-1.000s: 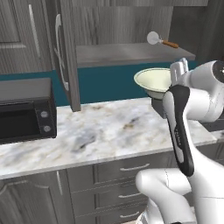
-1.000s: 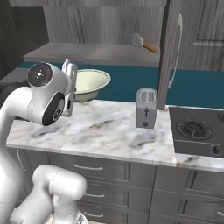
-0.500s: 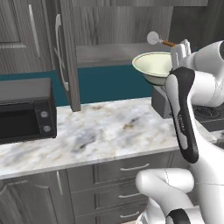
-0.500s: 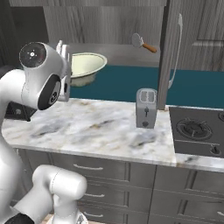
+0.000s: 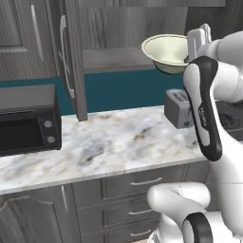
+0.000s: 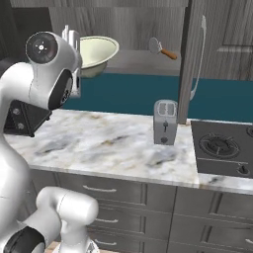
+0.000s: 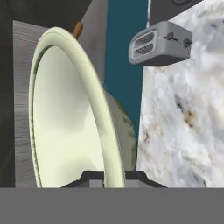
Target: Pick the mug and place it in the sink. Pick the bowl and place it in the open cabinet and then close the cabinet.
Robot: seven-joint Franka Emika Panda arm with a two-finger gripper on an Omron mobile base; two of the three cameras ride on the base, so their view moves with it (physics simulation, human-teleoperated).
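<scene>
Carrying the bowl [image 5: 167,51] up toward the open cabinet [image 5: 114,59], I have my end effector [image 7: 114,177] clamped on the bowl's rim, one finger inside and one outside, as the hand view shows. The bowl rides high off the marble surface [image 5: 114,140], with its far side level with the cabinet's grey inner shelf [image 6: 141,62] and just in front of it. I judge the mug step is not what I am on; this is the bowl-to-cabinet step, mid-transport. Beyond the end effector on that shelf lies a small utensil with an orange handle [image 6: 160,48], well to the side of the bowl in the right base view. Below the end effector on the surface stands the toaster [image 6: 165,121], well apart. Next I need to push forward so the bowl sits fully over the shelf, lower it until it rests, then let go, back out, and swing the open door [image 5: 73,57] shut.
</scene>
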